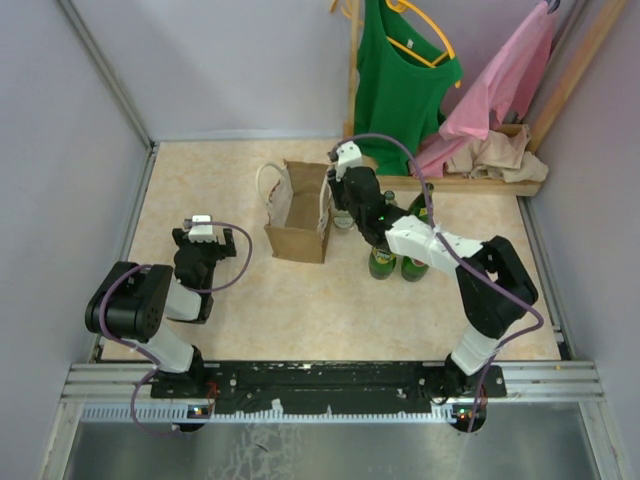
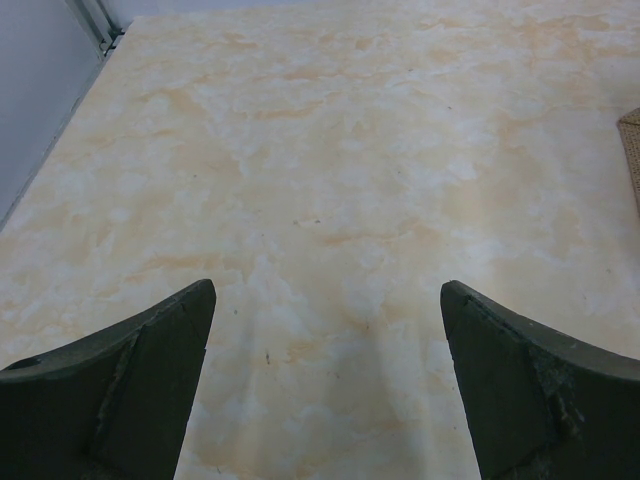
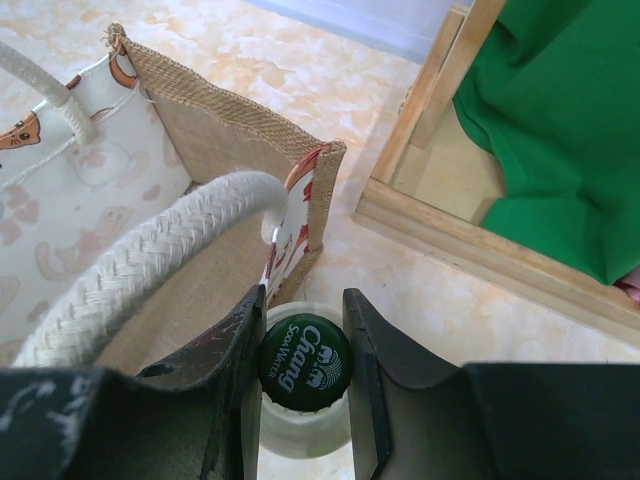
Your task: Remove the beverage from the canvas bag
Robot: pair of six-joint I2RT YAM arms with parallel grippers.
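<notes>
The canvas bag (image 1: 298, 215) stands open in the middle of the table, tan with white rope handles; the right wrist view shows its walls (image 3: 200, 150) and both handles (image 3: 150, 260). My right gripper (image 1: 346, 208) (image 3: 303, 300) is just to the right of the bag's corner, outside it. It is shut on the neck of the beverage, a clear glass bottle with a green "Chang Soda Water" cap (image 3: 305, 362). I cannot tell whether the bottle rests on the table. My left gripper (image 1: 205, 240) (image 2: 328, 290) is open and empty over bare table, left of the bag.
Three green bottles (image 1: 381, 262) (image 1: 414, 266) (image 1: 425, 205) stand right of the bag, under my right arm. A wooden rack base (image 1: 470, 182) (image 3: 470, 240) lies at the back right, with a green shirt (image 1: 400, 85) and a pink garment (image 1: 505, 75) hanging above.
</notes>
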